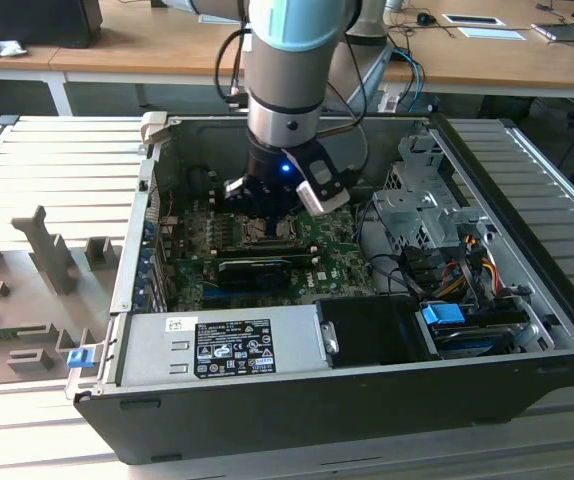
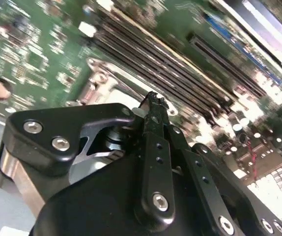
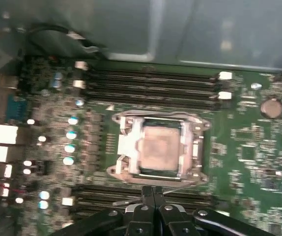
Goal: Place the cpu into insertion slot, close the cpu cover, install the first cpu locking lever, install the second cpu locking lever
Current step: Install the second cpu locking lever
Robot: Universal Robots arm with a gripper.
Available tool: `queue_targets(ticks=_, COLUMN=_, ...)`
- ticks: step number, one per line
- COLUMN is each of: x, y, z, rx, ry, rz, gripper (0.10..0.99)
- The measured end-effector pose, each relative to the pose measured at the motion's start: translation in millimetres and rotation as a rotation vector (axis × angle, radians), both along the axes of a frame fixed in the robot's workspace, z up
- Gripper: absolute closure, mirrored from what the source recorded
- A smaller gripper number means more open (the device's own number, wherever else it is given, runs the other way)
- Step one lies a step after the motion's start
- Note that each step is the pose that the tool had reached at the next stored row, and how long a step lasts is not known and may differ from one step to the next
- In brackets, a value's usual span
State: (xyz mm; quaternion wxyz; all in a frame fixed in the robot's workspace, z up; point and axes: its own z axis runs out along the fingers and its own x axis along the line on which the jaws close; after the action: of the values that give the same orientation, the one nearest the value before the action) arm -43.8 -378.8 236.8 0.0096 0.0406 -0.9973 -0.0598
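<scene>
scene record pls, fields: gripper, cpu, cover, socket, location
gripper: gripper shut, holding nothing, just off the socket edge in the first wrist view
cpu: cpu seated in the insertion slot
cover: cpu cover down around the cpu, chip top showing through its window
levers: state cannot be told
location: motherboard inside the open computer case; arm reaches in from above in the exterior view

A big grey table with ridges holds an open black computer case. The case lies on its side in the middle. On the exterior view's left, grey blocks stand on the table. A small blue piece sits near the case's near-left corner.
</scene>
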Motion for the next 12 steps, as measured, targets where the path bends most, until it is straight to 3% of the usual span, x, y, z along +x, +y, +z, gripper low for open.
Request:
queue_targets(ticks=6, x=-11.8, y=-0.1, z=-13.3, rx=0.000, ry=0.0000, rz=0.000, gripper=0.980)
queue_targets(ticks=9, x=-14.6, y=-0.1, z=-24.0, rx=0.000, ry=0.0000, rz=0.000, gripper=0.980)
queue_targets(ticks=10, x=-14.8, y=-1.2, z=-25.7, rx=0.010, ry=0.0003, rz=0.000, gripper=0.980)
queue_targets(ticks=11, x=-14.7, y=-3.2, z=-26.1, rx=0.037, ry=-0.0001, rz=0.000, gripper=0.980)
queue_targets(ticks=12, x=-14.8, y=-6.0, z=-26.2, rx=0.054, ry=0.0000, rz=0.000, gripper=0.980)
